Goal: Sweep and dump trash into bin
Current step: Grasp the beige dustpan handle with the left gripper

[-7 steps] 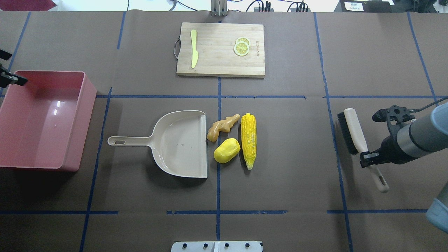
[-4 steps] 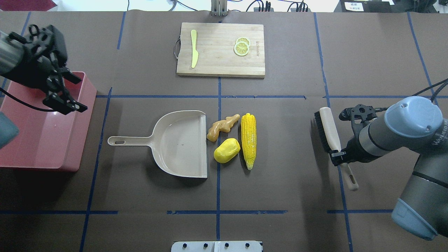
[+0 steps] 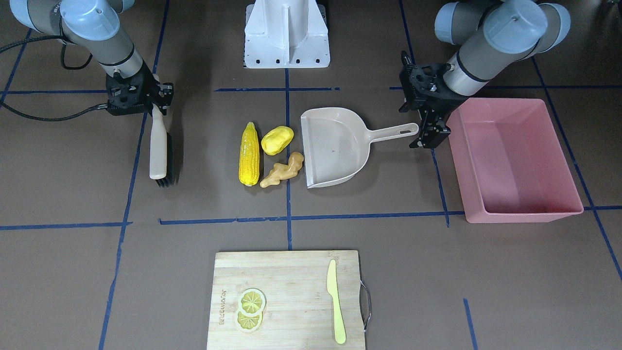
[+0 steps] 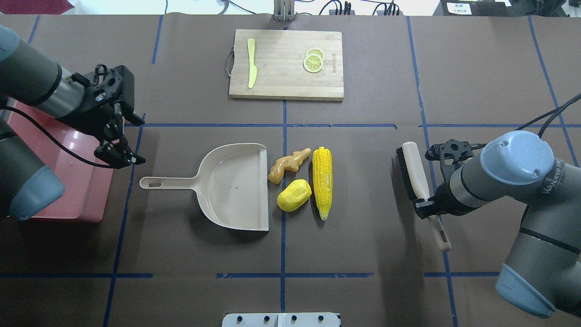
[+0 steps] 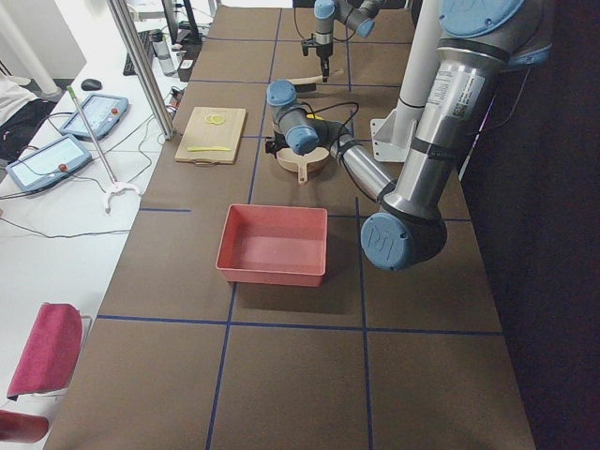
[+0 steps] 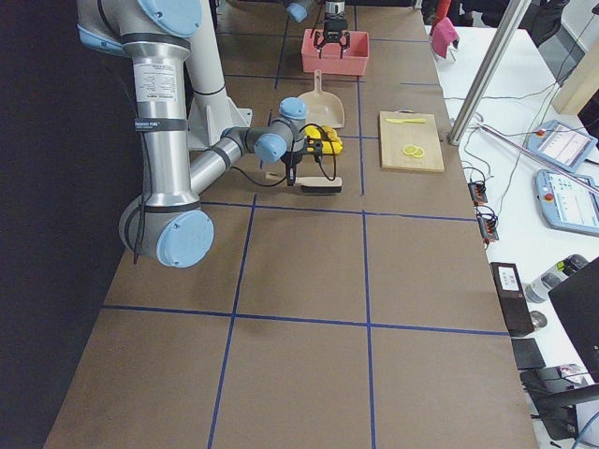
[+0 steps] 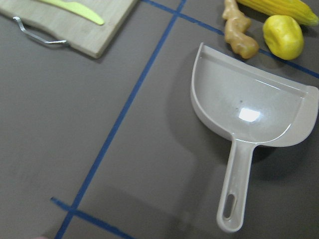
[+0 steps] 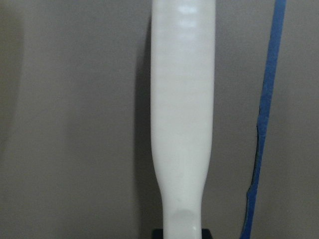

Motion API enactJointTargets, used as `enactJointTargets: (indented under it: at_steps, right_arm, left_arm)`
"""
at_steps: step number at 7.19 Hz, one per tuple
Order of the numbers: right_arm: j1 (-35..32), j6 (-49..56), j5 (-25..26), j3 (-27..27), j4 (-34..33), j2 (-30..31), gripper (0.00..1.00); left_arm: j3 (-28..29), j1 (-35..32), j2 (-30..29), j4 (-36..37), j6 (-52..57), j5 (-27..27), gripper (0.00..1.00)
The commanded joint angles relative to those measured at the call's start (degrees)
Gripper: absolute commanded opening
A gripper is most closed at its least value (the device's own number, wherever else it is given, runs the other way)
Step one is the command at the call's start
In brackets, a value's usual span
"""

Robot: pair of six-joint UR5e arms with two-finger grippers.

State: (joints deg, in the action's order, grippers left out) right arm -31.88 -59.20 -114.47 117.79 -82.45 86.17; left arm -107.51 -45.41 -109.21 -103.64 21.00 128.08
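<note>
since the frame before, our left claw (image 4: 121,156) had swung off the pink bin (image 3: 524,214) and out over the worktop (image 4: 363,254), and our right claw (image 4: 424,210) had carried the brush (image 4: 412,170) a little nearer the trash. the left claw hung released and empty, fingers apart, just beside the tip of the dustpan (image 4: 236,190) handle, between that handle and the bin; we could not tell whether it touched the handle. the right claw was clenched on the brush handle, with the bristles facing the trash and well apart from it. the corn cob (image 4: 322,181) lay lengthwise beside the dustpan's open mouth, with the yellow lump (image 4: 294,195) and the ginger root (image 4: 288,164) between corn and pan; the ginger was touching or nearly touching the pan's lip. all three lay on the worktop, outside the pan. the bin stood at our left end of the worktop. at the far edge lay a cutting board (image 4: 286,77) with lemon slices (image 4: 313,60) and a pale knife (image 4: 251,62).
</note>
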Motion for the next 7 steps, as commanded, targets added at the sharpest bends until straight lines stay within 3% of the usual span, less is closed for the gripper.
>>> enactJointTargets:
  at_steps: [1,3,7]
  right_arm:
    - [0.24,-0.21,0.03,-0.02,0.09,-0.04,0.00]
    - [0.33,-0.22,0.03,0.16,0.09,0.05,0.00]
    - [0.42,-0.22,-0.05,0.42,0.09,0.05,0.00]
  left_arm:
    - [2.73,4.09,-1.18,-2.34,-0.09,-4.58,1.00]
    - [8.78,4.46,-1.18,-10.49,-1.57,-4.60,1.00]
    - [10.31,5.60,-1.53,-11.67,-6.05,-4.25,1.00]
